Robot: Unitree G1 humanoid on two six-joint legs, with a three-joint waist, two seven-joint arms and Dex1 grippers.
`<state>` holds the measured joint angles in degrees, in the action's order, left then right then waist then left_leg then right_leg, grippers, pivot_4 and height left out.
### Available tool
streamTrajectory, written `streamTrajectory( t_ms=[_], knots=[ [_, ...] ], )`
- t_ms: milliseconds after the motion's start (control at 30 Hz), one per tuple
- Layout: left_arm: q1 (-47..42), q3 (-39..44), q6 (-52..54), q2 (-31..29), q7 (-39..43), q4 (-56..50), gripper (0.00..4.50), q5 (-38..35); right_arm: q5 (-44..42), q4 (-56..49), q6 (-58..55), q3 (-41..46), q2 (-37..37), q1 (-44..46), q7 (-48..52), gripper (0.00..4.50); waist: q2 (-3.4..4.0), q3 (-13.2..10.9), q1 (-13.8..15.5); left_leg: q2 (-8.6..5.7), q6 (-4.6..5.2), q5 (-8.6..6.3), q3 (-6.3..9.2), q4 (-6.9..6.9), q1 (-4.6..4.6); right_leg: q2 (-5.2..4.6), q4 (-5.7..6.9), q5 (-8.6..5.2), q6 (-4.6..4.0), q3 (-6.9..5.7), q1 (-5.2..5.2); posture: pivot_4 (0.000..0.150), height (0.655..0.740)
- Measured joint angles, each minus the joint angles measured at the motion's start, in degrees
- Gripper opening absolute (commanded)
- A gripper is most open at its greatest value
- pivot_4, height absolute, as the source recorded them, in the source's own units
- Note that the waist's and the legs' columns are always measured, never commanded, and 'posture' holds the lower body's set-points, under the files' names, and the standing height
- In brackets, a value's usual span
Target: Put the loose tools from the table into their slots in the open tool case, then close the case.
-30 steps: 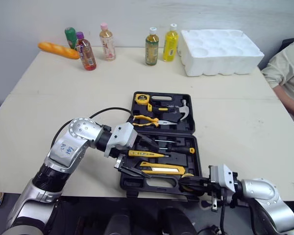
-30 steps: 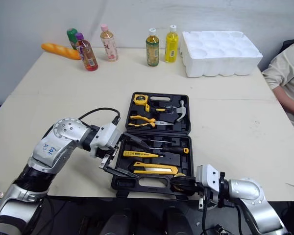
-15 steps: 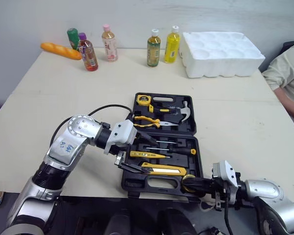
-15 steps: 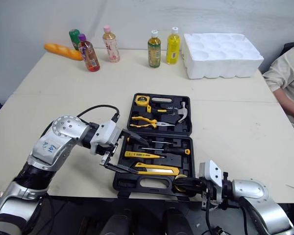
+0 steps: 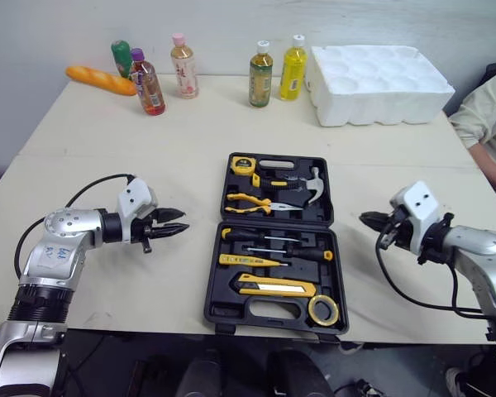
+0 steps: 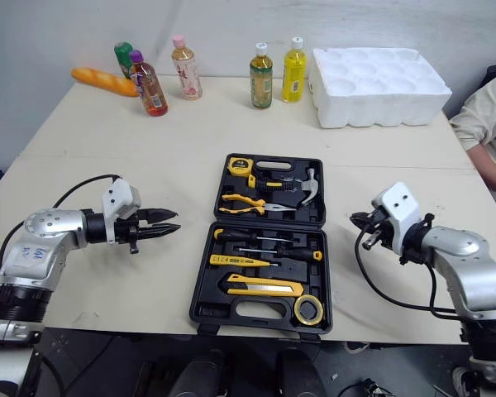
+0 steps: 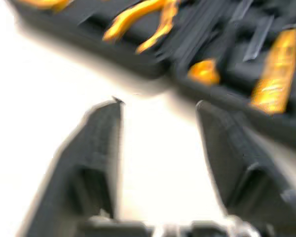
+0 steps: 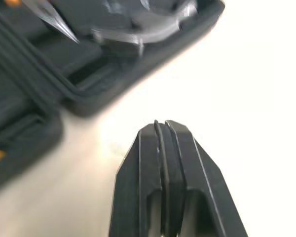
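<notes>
The black tool case (image 5: 264,312) lies open at the table's middle. In it are a tape measure (image 5: 241,165), pliers (image 5: 252,200), a hammer (image 5: 310,187), screwdrivers (image 5: 273,237), a yellow utility knife (image 5: 274,287) and a yellow tape roll (image 5: 323,309) in the near right corner. My left gripper (image 5: 178,227) hovers left of the case and points at it, fingers a little apart and empty; the left wrist view has the left gripper (image 7: 158,103) facing the case's edge. My right gripper (image 5: 368,220) is to the right of the case, shut and empty, and in the right wrist view the gripper (image 8: 162,123) points towards the hammer (image 8: 143,29).
Several bottles (image 5: 259,74) and a bread loaf (image 5: 99,81) stand along the far edge. A white foam tray (image 5: 379,74) sits at the back right. A person's sleeve (image 5: 484,116) is at the right edge. Bare tabletop flanks the case.
Both arms have pulled back from the case, the left one leftward and the right one rightward. The left fingers stand closer together. The yellow tape roll now lies in the case's near right corner.
</notes>
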<state>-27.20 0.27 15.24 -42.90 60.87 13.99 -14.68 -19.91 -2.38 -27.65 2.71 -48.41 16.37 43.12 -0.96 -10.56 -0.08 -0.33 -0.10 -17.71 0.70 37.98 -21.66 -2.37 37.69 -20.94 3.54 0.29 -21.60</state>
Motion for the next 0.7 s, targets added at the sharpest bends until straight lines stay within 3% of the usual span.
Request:
streamTrajectory(
  t_ms=[33, 67, 233, 700],
  knots=[
    [-0.9, -0.7, -0.6, 0.8, -0.2, 1.4, 0.15, 0.9, 1.0, 0.9, 0.0, -1.3, 0.7, 1.1, 0.2, 0.0, 0.0, 0.0, 0.0, -0.01, 0.06, -0.02, -0.01, 0.05, -0.01, -0.02, 0.03, 0.0, 0.0, 0.0, 0.0, 0.15, 0.74],
    [-2.0, -1.3, -1.2, 1.8, -0.4, 2.6, 0.06, 1.5, 1.9, 1.3, 0.0, -2.6, 1.6, 2.1, 0.3, 0.0, 0.0, 0.0, 0.0, -0.01, 0.08, -0.02, 0.0, 0.07, -0.01, -0.02, 0.05, 0.01, 0.01, 0.0, 0.0, 0.15, 0.74],
    [-6.1, -4.2, -2.8, 6.4, -2.0, 5.0, 0.06, 4.0, 5.5, 2.5, 1.0, -8.5, 4.1, 5.0, 2.5, 0.0, 0.0, 0.0, -0.1, -0.01, -0.07, 0.07, 0.01, 0.02, -0.09, 0.02, 0.22, 0.01, 0.01, -0.01, -0.12, 0.15, 0.74],
    [-7.8, -7.3, 0.1, 12.2, -3.1, 7.4, 0.06, 7.2, 9.5, 4.6, 0.4, -10.3, 8.4, 9.3, 4.6, 0.0, 0.0, 0.0, -1.4, 0.0, -0.12, 0.12, -0.03, 0.08, -0.06, 0.03, 0.24, 0.01, 0.01, 0.02, -0.16, 0.15, 0.74]
  ],
)
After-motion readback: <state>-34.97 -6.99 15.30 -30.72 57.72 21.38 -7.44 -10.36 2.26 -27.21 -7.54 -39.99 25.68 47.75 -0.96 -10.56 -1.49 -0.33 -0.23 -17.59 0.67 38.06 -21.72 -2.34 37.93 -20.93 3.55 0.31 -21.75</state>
